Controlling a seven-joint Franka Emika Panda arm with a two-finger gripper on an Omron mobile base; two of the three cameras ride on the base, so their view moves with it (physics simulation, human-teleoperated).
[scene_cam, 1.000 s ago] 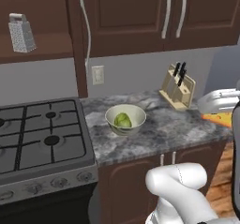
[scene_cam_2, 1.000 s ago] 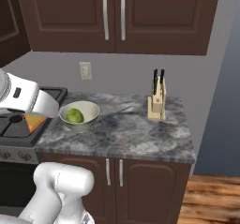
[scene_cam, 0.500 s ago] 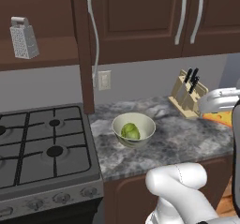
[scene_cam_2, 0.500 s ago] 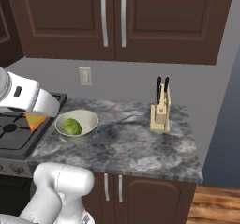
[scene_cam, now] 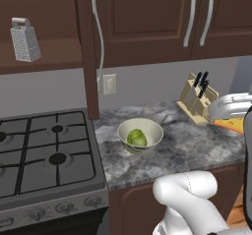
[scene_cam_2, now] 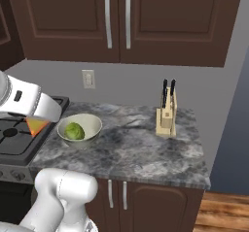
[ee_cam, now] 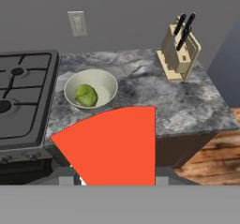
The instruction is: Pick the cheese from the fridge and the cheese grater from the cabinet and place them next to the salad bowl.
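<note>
The cheese (ee_cam: 112, 145) is a red-orange wedge that my gripper (ee_cam: 115, 181) is shut on, held in the air in front of the counter; the fingertips show on either side of it. It also shows under my white hand as the cheese (scene_cam: 232, 125) and the cheese (scene_cam_2: 35, 125). The salad bowl (scene_cam: 153, 128), cream-white with a lettuce head, stands on the counter beside the stove; the same bowl (scene_cam_2: 92, 122) (ee_cam: 107, 80) lies ahead of the wedge. The cheese grater (scene_cam: 24, 40) stands on a shelf of the open cabinet (scene_cam: 47, 57). The fridge is out of view.
A gas stove (scene_cam: 44, 155) is left of the bowl. A wooden knife block (scene_cam: 197, 99) stands at the counter's back right. The open cabinet door (scene_cam: 89, 57) juts out edge-on above the stove's right side. Bare granite counter (scene_cam_2: 141, 148) lies between bowl and block.
The whole scene shifted a little down and right in the left view during the first half second as the base drove. The cheese stays in the gripper.
</note>
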